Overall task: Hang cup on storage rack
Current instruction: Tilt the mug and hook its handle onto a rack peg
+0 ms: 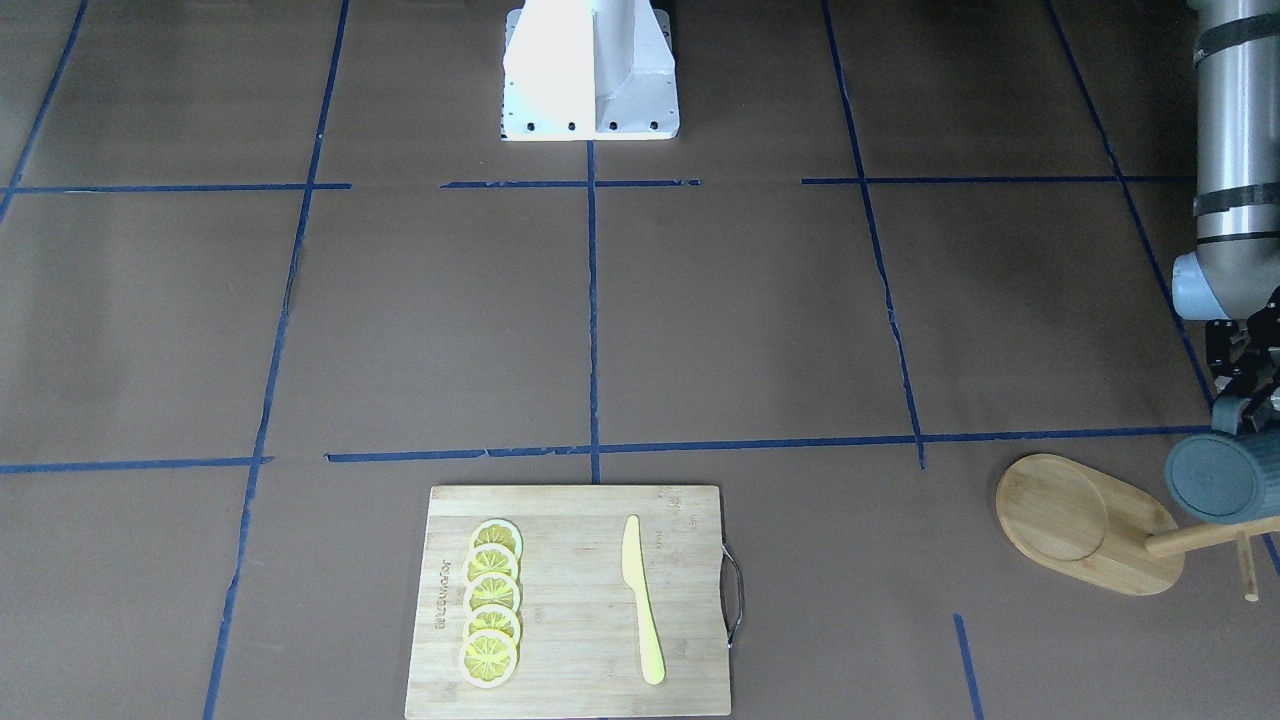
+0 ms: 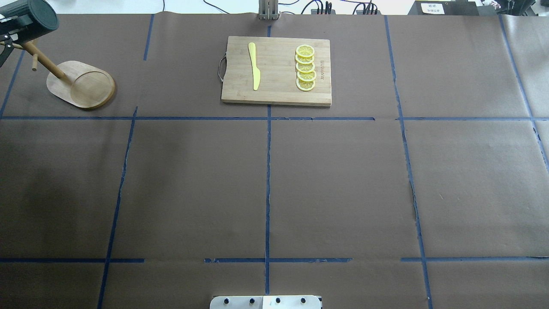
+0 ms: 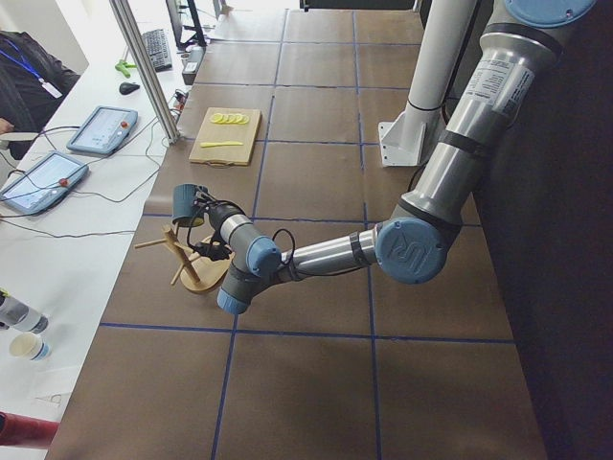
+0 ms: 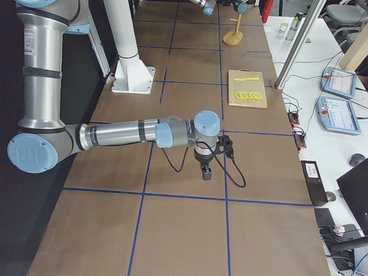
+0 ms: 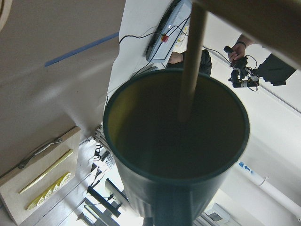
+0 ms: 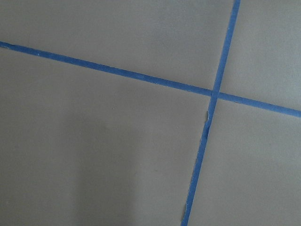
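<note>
Plainly we see the left arm (image 3: 450, 163) reaching far out. In the left-side view it drops from the upper right, bends at a blue-capped elbow and runs low toward the frame's left. The left gripper (image 1: 1243, 412) hangs at the right edge of the front-facing view, its fingers clamped on the dark teal-grey ribbed cup (image 1: 1213, 478). The cup lies on its side in the air, its round base showing to that camera. It sits just beside the top of the light bamboo storage rack (image 1: 1080, 525), whose oval base rests at the lower right. In the left wrist view a thin wooden peg (image 5: 188, 70) crosses the cup's mouth; we cannot tell whether its tip is inside.

In the right-side view the right arm (image 4: 115, 135) folds at the lower left and reaches level to mid-frame. The right gripper (image 4: 206, 173) points straight down near a crossing of blue tape lines (image 6: 214, 92); we cannot tell how its fingers stand.

A brand mark is burnt into the rectangular bamboo cutting board (image 1: 570, 540) near its left edge, too small for us to read. On the board lie five yellow lemon slices (image 1: 490, 615) in a row and a yellow plastic knife (image 1: 640, 600).

The brown paper-covered table (image 1: 750, 320) carries a grid of that tape, and a white pedestal (image 1: 590, 80) stands at top centre. Beside the table, a white bench (image 3: 57, 240) holds two tablet-like pendants (image 3: 101, 129) and a keyboard (image 3: 158, 48).
</note>
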Action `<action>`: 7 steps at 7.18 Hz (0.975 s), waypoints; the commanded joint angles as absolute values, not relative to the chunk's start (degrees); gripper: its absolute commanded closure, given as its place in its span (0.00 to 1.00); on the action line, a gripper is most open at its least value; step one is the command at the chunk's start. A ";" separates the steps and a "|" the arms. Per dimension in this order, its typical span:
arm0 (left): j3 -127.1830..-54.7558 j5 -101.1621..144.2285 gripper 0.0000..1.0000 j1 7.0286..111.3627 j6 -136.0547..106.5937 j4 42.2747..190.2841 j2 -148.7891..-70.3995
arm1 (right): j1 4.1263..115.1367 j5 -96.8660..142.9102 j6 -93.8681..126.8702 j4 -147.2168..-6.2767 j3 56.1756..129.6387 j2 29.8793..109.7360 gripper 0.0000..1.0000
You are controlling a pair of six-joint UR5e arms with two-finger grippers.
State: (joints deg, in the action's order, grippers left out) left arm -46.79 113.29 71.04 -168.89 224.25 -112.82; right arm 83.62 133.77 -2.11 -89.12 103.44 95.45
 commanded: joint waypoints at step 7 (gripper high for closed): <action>-40.52 113.29 0.00 70.84 -168.57 224.21 -113.20 | 83.58 133.77 -2.11 -89.12 103.53 95.54 0.00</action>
